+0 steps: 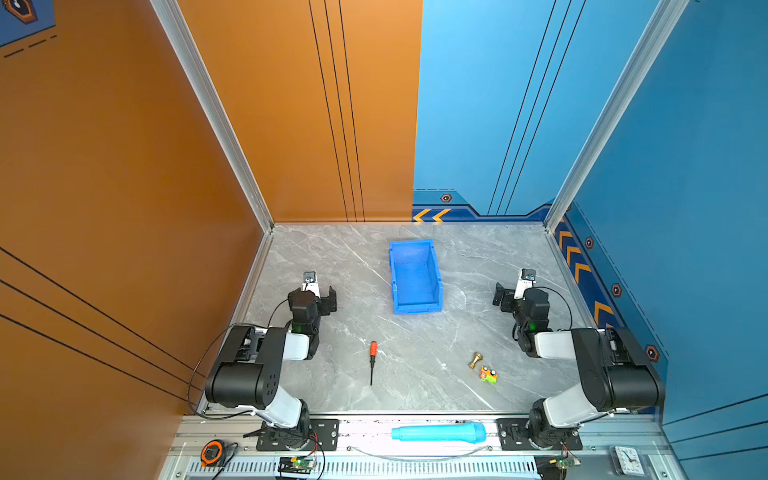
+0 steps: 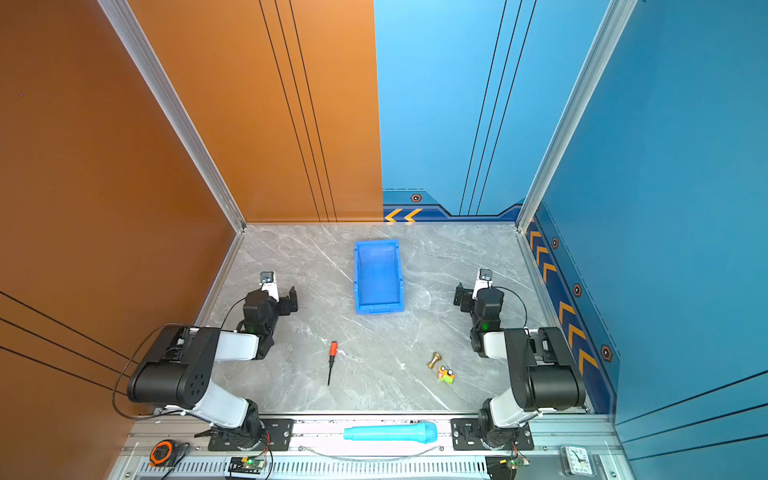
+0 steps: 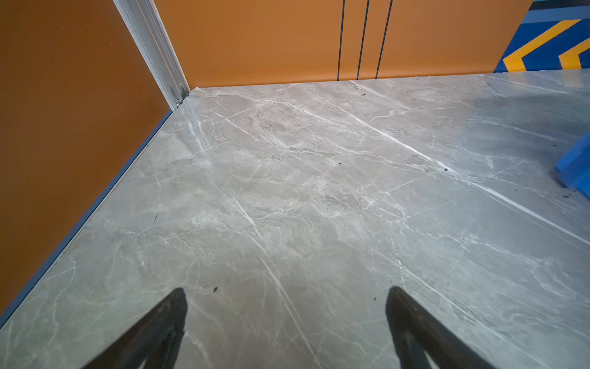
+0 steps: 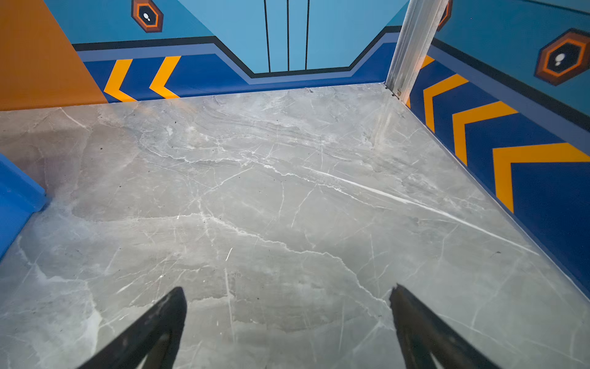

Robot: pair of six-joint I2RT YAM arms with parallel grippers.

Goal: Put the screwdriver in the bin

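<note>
The screwdriver (image 1: 372, 360) (image 2: 331, 360), with a red-orange handle and a thin black shaft, lies on the grey marble table near the front middle, handle pointing toward the bin. The bright blue bin (image 1: 415, 274) (image 2: 377, 274) stands empty at the back middle; a corner of the bin (image 3: 576, 169) (image 4: 16, 198) shows in each wrist view. My left gripper (image 1: 313, 293) (image 2: 272, 293) (image 3: 287, 290) hovers left of the bin, open and empty. My right gripper (image 1: 519, 293) (image 2: 478, 293) (image 4: 288, 287) hovers right of the bin, open and empty. Both are well apart from the screwdriver.
A small brass piece (image 1: 476, 360) and an orange-green toy (image 1: 488, 374) lie at the front right. A light-blue microphone-shaped object (image 1: 438, 432) rests on the front rail, with a tape measure (image 1: 212, 453) and a clock (image 1: 629, 459) at its ends. Walls enclose three sides.
</note>
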